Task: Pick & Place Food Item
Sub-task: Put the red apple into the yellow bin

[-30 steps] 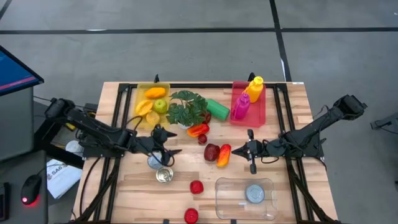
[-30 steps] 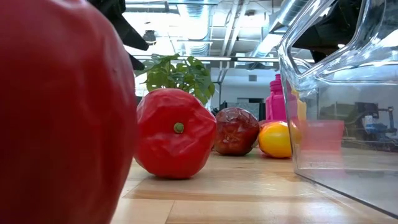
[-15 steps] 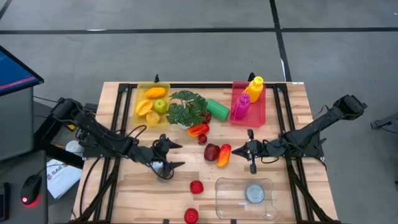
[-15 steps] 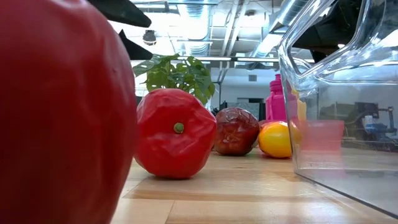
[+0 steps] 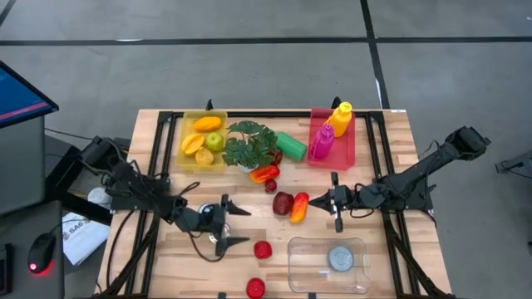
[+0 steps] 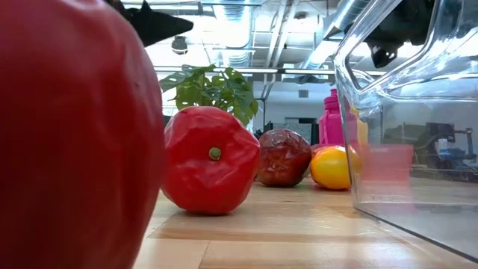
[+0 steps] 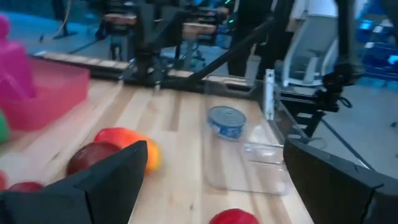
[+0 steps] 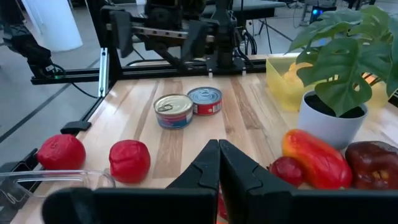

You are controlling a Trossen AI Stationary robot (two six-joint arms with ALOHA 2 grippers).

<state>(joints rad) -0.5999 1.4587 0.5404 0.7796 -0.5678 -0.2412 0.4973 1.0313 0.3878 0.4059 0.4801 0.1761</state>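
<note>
High view: left gripper (image 5: 228,223) spread wide over two round tins (image 8: 188,106), silver-lidded, one red-banded, one blue, no label readable. Right gripper (image 5: 335,203) sits pressed together right of centre.

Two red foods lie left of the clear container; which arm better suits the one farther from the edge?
Left: the left gripper is open right beside the red food; the right gripper is shut, farther.

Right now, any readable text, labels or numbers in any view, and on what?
None legible.
The two cans: labels too blurred to read.
The can in the clear container: blue label, no words readable.
The paper beside the table: print too small to read.
</note>
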